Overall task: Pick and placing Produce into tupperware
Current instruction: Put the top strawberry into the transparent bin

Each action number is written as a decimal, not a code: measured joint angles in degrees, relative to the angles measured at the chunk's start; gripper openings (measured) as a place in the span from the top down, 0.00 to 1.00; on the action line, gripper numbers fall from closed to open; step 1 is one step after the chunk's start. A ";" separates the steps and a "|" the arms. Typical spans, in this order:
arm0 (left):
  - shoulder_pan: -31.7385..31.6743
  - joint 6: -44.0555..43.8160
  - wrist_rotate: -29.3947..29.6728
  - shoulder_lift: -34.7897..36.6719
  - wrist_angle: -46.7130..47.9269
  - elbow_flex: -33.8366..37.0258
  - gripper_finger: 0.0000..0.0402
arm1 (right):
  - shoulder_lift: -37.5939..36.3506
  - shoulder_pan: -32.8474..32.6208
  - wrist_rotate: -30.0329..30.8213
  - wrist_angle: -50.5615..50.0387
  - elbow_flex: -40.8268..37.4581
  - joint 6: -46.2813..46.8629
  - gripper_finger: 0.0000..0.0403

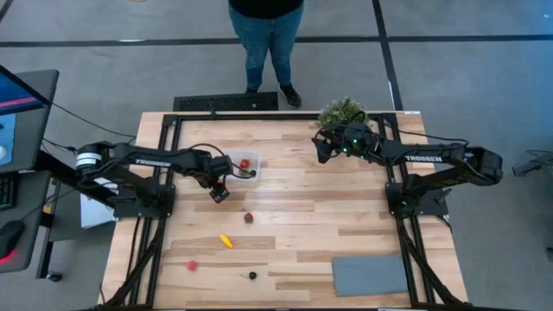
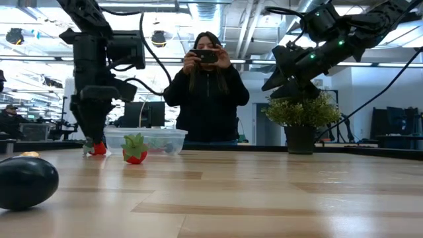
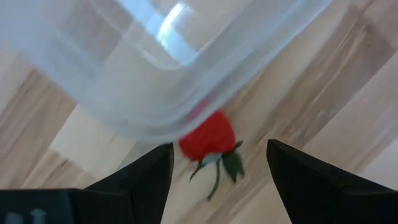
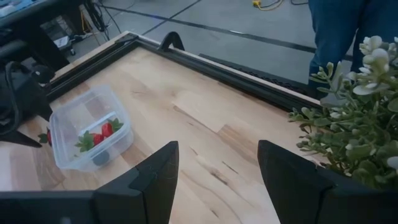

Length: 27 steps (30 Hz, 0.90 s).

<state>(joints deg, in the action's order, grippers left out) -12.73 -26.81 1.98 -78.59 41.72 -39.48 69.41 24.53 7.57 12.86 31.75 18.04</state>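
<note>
The clear tupperware stands on the table left of centre, and red strawberry pieces lie inside it. My left gripper hangs open just at the box's near left corner, pointing down. A red strawberry lies on the wood against the box wall, between and beyond the open fingers, which do not touch it. More produce lies loose on the table: another strawberry, a yellow piece, a red piece and a dark berry. My right gripper is open, raised beside the plant.
A bushy green plant in a pot stands at the far edge next to the right arm. A flat grey mat lies at the near right corner. A person stands beyond the far edge holding a phone. Bare wood stretches across the middle.
</note>
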 joint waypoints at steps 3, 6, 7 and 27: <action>0.00 0.00 0.00 -1.40 -1.33 0.00 0.38 | 0.00 0.00 0.00 0.02 0.00 0.00 0.39; 0.00 0.00 0.00 -2.59 -1.36 0.00 0.38 | 0.00 0.00 0.01 0.04 0.00 0.01 0.39; 0.00 0.00 -0.04 -3.02 -1.30 0.00 0.38 | 0.00 0.00 0.02 0.04 0.00 0.00 0.39; 0.00 -0.15 0.79 -4.04 -2.22 0.00 0.51 | 0.00 1.86 0.07 0.11 0.00 0.00 0.39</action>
<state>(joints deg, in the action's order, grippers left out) -12.73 -26.96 2.76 -82.63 39.51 -39.48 69.41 26.39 7.64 12.97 31.75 18.04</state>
